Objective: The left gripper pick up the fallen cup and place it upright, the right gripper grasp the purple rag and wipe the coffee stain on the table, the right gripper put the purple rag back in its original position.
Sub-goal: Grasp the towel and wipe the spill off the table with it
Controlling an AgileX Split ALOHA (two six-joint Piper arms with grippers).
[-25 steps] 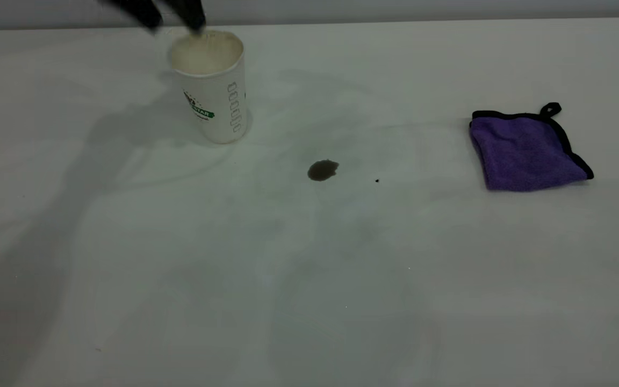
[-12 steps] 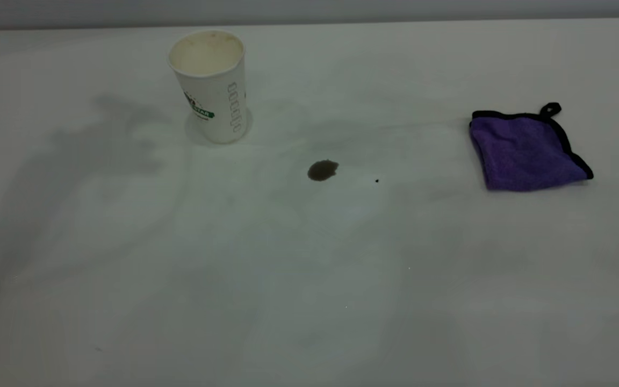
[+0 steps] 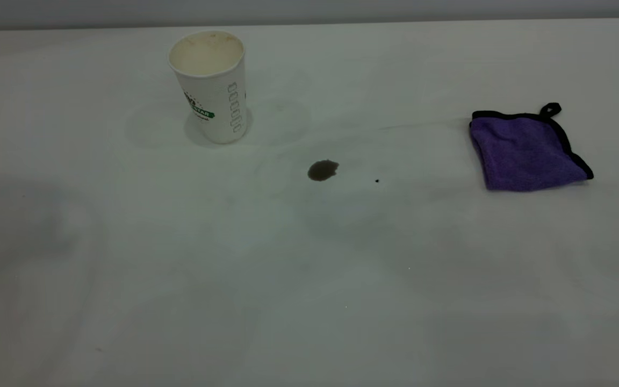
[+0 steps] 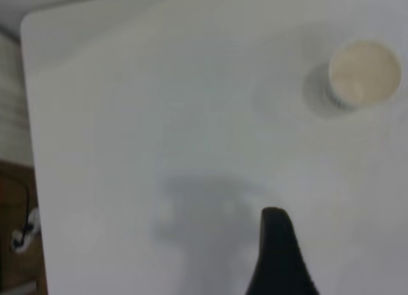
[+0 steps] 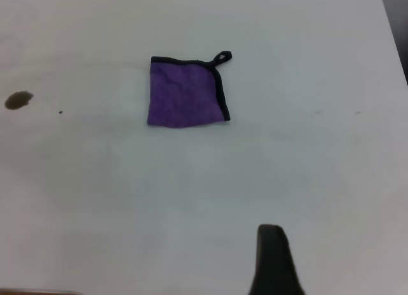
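Note:
The cup (image 3: 213,86) stands upright at the back left of the table (image 3: 309,301), cream inside showing, nothing touching it. It also shows from above in the left wrist view (image 4: 363,74). The coffee stain (image 3: 322,170) lies to the right and in front of the cup, and shows in the right wrist view (image 5: 18,100). The purple rag (image 3: 527,151) lies flat at the right, also in the right wrist view (image 5: 185,92). Neither gripper is in the exterior view. My left gripper (image 4: 275,250) is high and well away from the cup. My right gripper (image 5: 274,260) is high, well away from the rag.
A tiny black speck (image 3: 377,181) lies right of the stain. The table's back edge (image 3: 309,22) runs behind the cup. In the left wrist view the table's corner and side edge (image 4: 29,116) border a brown floor.
One second ago the left gripper was just above the cup's rim. It has left the exterior view and its shadow has slid away to the left. Cup, stain and rag have not moved.

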